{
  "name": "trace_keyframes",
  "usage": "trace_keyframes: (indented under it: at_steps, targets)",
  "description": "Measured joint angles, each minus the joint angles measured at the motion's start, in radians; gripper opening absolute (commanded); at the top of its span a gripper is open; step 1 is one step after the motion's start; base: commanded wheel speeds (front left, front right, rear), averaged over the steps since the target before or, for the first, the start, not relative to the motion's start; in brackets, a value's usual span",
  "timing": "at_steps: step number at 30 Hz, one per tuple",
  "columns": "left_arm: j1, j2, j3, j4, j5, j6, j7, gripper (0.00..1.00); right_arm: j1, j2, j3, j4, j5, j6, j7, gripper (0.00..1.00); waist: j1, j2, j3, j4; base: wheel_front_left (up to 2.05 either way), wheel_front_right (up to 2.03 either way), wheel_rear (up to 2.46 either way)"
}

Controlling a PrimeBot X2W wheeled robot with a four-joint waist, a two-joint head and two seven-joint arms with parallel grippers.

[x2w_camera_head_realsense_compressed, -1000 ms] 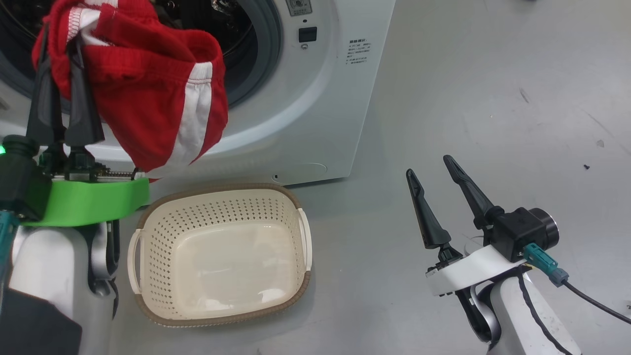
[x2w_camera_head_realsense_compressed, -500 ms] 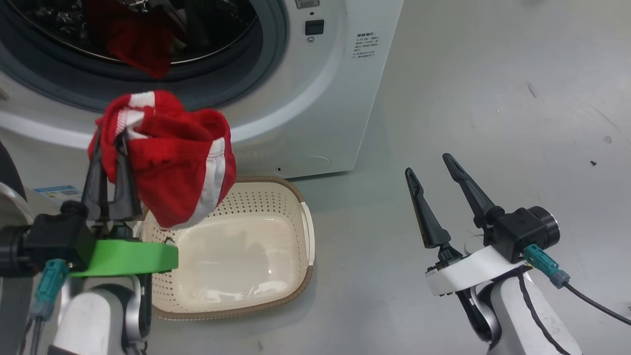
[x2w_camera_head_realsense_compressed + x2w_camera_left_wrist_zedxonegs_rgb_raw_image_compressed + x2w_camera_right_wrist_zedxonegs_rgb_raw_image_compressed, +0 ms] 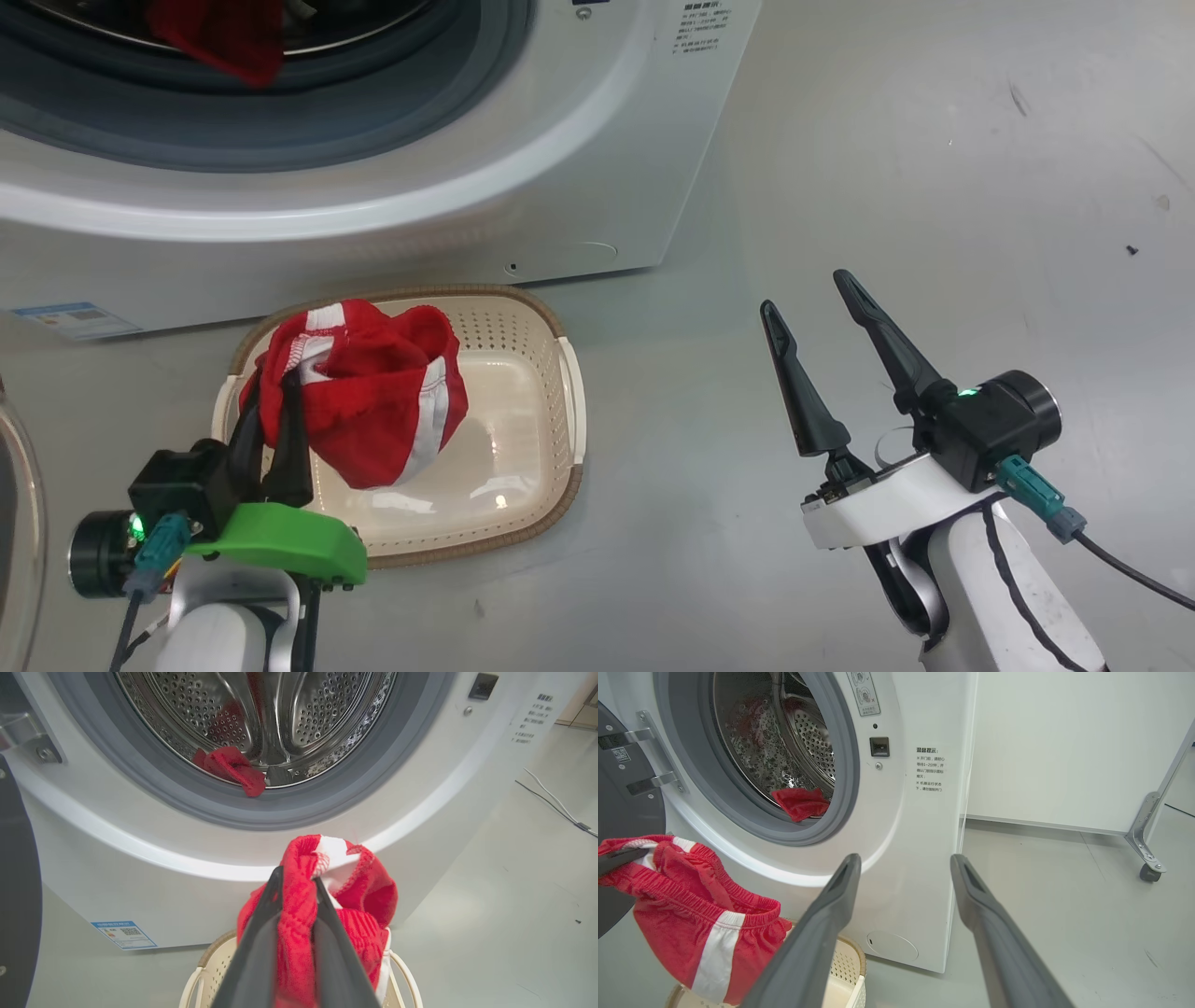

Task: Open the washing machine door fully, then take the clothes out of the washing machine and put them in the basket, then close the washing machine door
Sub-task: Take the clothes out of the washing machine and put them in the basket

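Left gripper (image 3: 275, 387) clamped on the clothes (image 3: 373, 411) over the basket (image 3: 563, 401); right gripper (image 3: 804, 293) held open and empty.

From the head, the clothes are seen hung above the basket's left half, before the washing machine (image 3: 467, 215); whether the basket floor is touched cannot be told. A red cloth (image 3: 219, 37) is seen lying in the drum mouth. From the left wrist, red fabric is pinched between the two fingers (image 3: 254, 952), with the basket rim below. From the right wrist, the spread fingers (image 3: 808, 942) are seen over the floor (image 3: 1064, 905), the door (image 3: 626, 807) stood open at the left, and the clothes hung just above the basket.
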Motion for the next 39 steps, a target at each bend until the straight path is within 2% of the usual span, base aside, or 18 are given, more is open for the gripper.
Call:
trace_keyframes:
  at_steps: [6,24,39]
  targets:
    - [-0.03,0.001,-0.007,0.119,-0.008,-0.002,0.031,0.0,-0.037,0.0,0.018,-0.023,0.003,0.001,0.0,1.0,0.0,0.0,0.068,-0.013,0.0,0.0,0.0]
    - [-0.302,0.045,0.012,0.441,-0.02,-0.055,0.096,0.0,-0.147,-0.001,0.053,-0.059,0.064,0.001,0.0,1.0,0.0,0.0,0.281,-0.095,0.0,0.0,0.0]
    - [-0.434,0.045,0.043,0.675,-0.066,-0.068,0.126,0.0,-0.181,0.0,0.059,-0.054,0.078,-0.002,0.0,1.0,0.0,0.0,0.351,-0.14,0.0,0.0,0.0]
